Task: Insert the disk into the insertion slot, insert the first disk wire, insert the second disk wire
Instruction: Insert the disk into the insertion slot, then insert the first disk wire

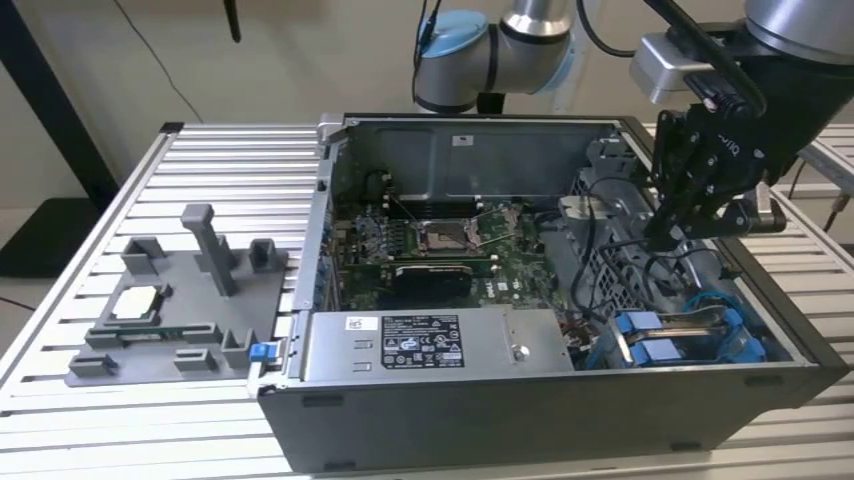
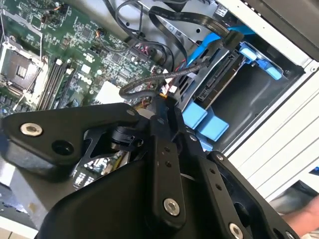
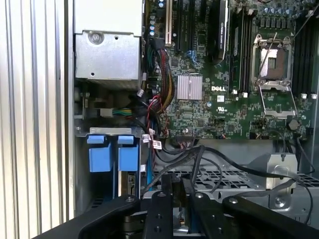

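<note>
as it lies, apparently seated, in the insertion slot (image 2: 241,99), the disk (image 1: 687,322) is judged rigid, fairly heavy and shock-sensitive: best held by its side edges. the gripper (image 1: 663,238) hangs nearby among loose wires (image 2: 149,87); its closure cannot be told.

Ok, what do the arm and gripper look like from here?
The arm is silver-grey tubing with light blue joint caps and black cables trailing off it. The gripper is matte black: flat angular linkage plates with silver screw heads, white lettering on its side, a small grey box mounted above.
</note>
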Robot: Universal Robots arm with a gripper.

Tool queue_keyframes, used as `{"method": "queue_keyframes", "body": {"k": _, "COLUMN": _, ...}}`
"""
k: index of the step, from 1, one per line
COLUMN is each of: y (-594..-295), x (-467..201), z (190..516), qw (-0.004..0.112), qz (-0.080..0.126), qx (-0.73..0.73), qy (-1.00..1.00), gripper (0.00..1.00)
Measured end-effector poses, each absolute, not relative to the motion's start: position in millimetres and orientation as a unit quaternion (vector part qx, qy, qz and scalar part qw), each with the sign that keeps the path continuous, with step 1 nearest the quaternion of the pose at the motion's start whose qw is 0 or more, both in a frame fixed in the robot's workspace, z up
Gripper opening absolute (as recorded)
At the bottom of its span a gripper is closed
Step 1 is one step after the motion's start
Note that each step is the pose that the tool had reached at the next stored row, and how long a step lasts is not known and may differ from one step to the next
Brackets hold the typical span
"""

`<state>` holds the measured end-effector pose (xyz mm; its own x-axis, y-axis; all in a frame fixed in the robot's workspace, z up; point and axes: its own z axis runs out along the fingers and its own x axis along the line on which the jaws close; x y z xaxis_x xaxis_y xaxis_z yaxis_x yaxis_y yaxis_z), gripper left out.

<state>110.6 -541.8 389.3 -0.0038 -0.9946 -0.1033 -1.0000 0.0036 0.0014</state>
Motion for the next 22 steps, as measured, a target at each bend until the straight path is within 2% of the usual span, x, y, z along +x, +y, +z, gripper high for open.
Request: {"method": "queue_keyframes", "body": {"k": 22, "y": -552.7, "x": 110.6, "z": 387.2, "qw": 0.030, "qz": 0.031, "qx": -0.705, "qy": 0.708, "gripper": 0.00}}
